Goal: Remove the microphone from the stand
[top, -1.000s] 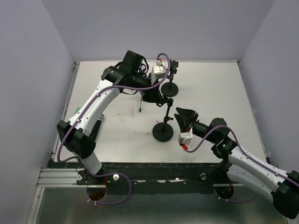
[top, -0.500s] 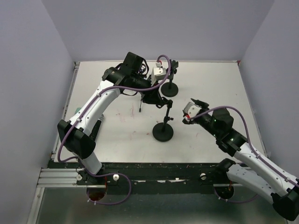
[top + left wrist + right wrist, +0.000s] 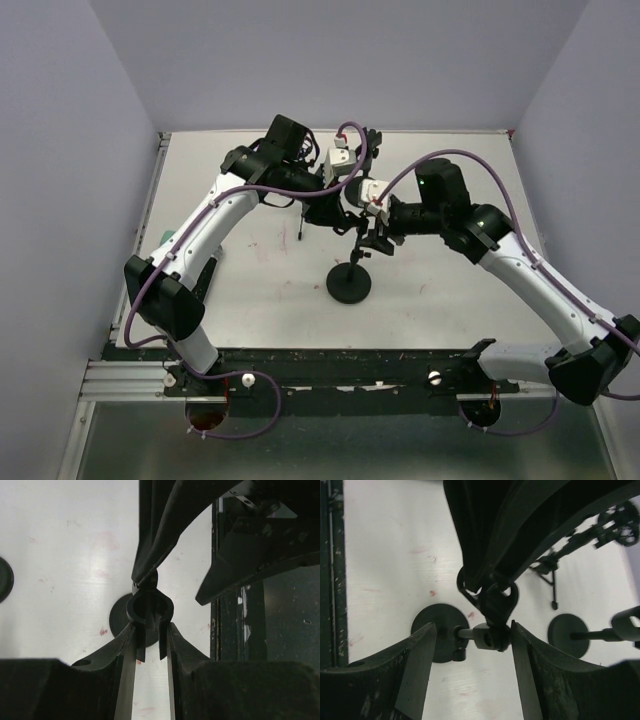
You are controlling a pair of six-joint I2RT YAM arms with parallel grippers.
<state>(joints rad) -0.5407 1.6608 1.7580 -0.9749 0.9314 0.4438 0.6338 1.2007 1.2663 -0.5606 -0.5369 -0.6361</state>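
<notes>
Now the right gripper [image 3: 472, 628] has swung in from five o'clock, its jaws open astride the stand's [image 3: 349, 283] joint. The left gripper [image 3: 151, 630] pinches what seems to be the clip [image 3: 150, 609].

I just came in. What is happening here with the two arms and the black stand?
The left end effector is closed on the black clip at the top of the nearer stand. The right end effector is open, with one finger on each side of the stand's joint just under that clip, not gripping it. A second stand is farther back on the table. I cannot make out the microphone itself, so I cannot say whether it is off.
</notes>
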